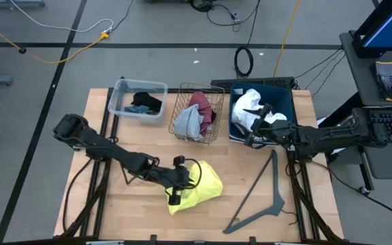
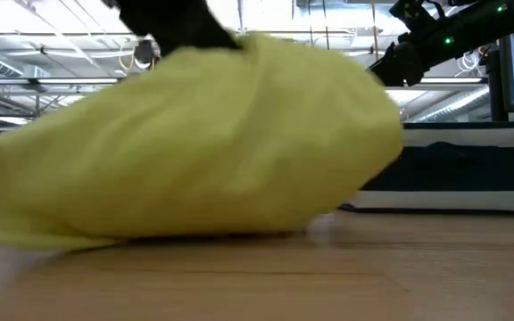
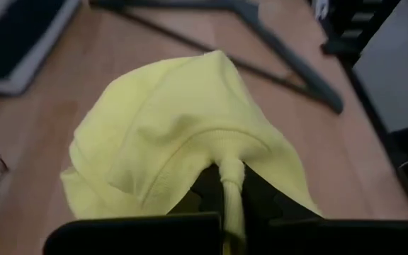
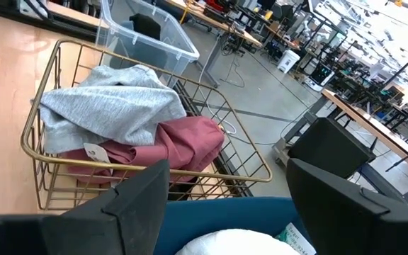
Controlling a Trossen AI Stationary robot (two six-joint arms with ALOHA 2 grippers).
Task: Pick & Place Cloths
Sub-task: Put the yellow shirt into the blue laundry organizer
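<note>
Yellow cloth point(image 2: 186, 143), bunched on bare table point(image 1: 135, 218) at front centre, fills the low view. Fold pinched between closed fingers of left gripper point(image 1: 176, 192), at the cloth's left edge; bulk lies to the right of it, long axis slanting toward the bins. Left arm nearer by far. Right gripper point(image 1: 254, 136), fingers wide apart and empty, hovering over blue bin point(image 1: 284, 95) holding white cloth point(image 1: 250, 105). Wire basket point(image 1: 213, 129): grey cloth point(image 4: 112, 103) over maroon cloth point(image 4: 183, 142). Clear bin point(image 1: 118, 95): black and teal pieces, partly hidden. Hanger point(image 1: 275, 207) lying apart. Cloth's underside and grip depth not visible.
</note>
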